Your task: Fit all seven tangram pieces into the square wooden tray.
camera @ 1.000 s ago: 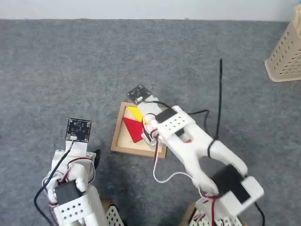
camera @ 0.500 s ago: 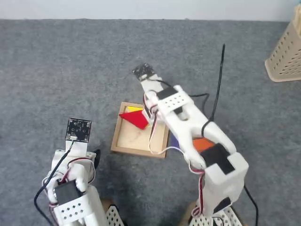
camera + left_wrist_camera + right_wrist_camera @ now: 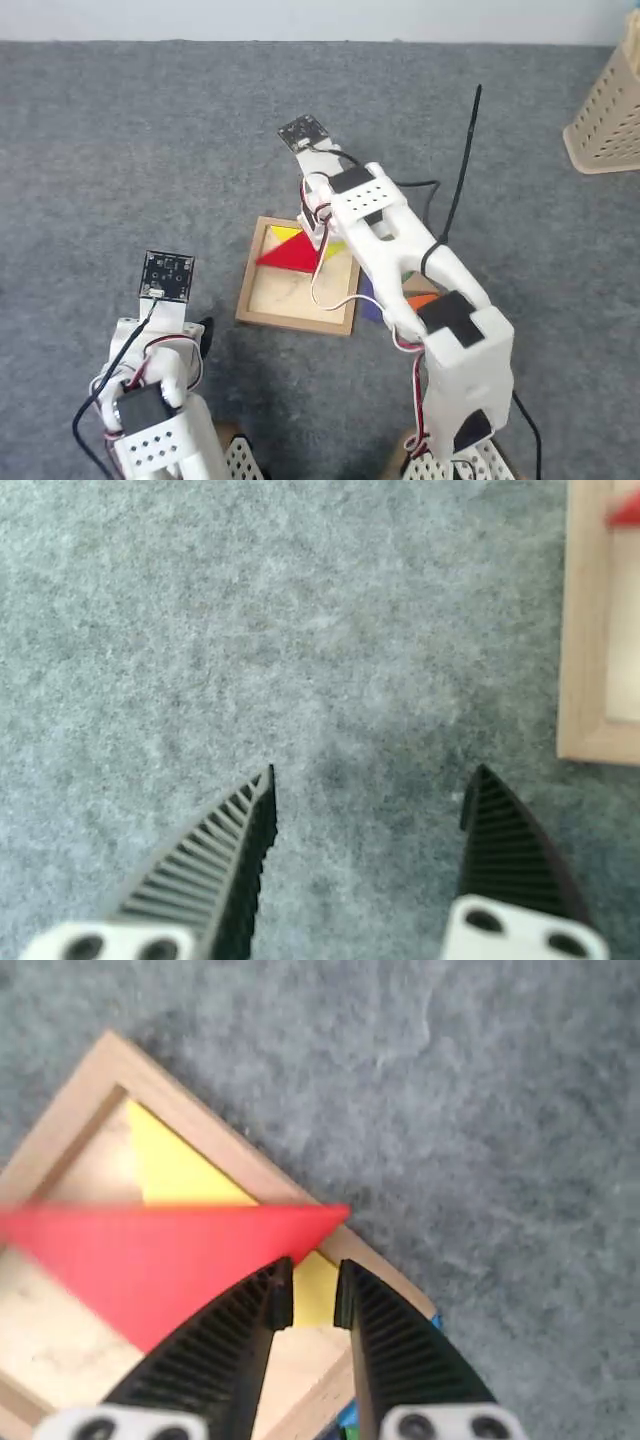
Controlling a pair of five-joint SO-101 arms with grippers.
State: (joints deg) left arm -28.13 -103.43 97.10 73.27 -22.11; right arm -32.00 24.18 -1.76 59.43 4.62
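High view: my right arm stretches over the wooden tray (image 3: 290,322). The red triangle (image 3: 290,257) leans by the far rim, overlapping the yellow triangle (image 3: 285,233). Open carpet (image 3: 130,150) lies to the left.

Left wrist view: left gripper (image 3: 370,800) spread apart over carpet, with the tray's corner beside it.

Right wrist view: right gripper (image 3: 313,1295) stands slightly open, empty, by the red triangle's edge.

A second ago the red piece sat lower in the tray.

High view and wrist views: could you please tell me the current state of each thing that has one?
Square wooden tray: partly filled, bare floor showing.
Yellow triangle piece: lying flat in a tray corner.
Red triangle piece: lying tilted in the tray.
Right gripper: slightly open, empty, by the red triangle piece.
Left gripper: open, empty, over the grey carpet.
Orange piece: outside the tray, on the carpet.
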